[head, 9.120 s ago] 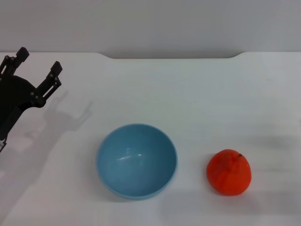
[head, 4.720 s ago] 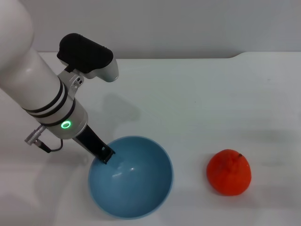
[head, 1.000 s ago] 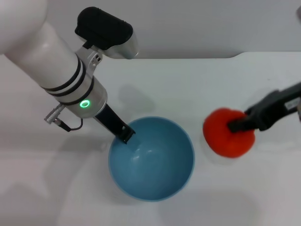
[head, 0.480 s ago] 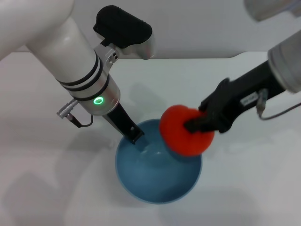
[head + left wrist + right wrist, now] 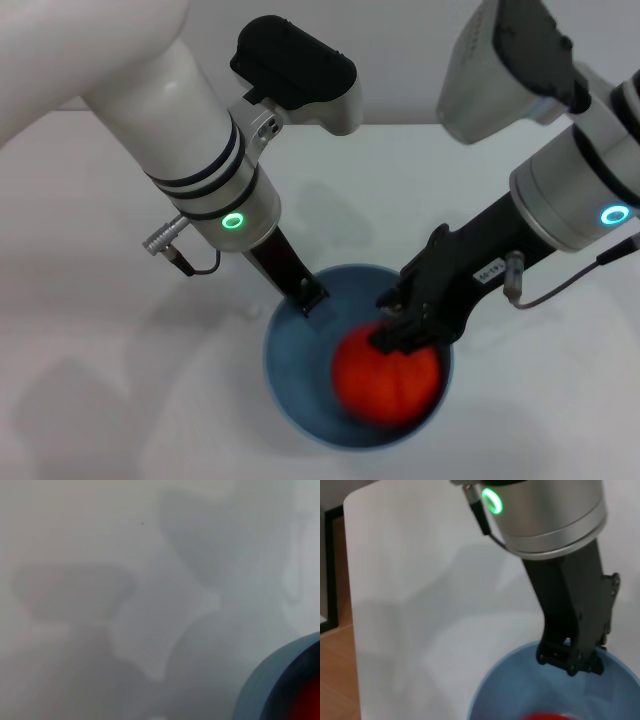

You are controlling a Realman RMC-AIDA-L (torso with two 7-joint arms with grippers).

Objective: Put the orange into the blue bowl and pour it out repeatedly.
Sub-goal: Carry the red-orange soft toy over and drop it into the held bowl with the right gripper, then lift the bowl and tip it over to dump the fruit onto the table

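Left claw point(image 5: 308, 297) pinches the blue bowl point(image 5: 300, 395) at its upper-left rim, apparently steadying it low in the centre of the frame. Right claw point(image 5: 397, 335) hangs over the orange point(image 5: 388, 383), which sits blurred inside the bowl; grip or release, I cannot tell. One orange, one bowl, on the white counter point(image 5: 110, 400).

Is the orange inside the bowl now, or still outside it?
Inside. The orange sits within the bowl rim, right hand just above it.
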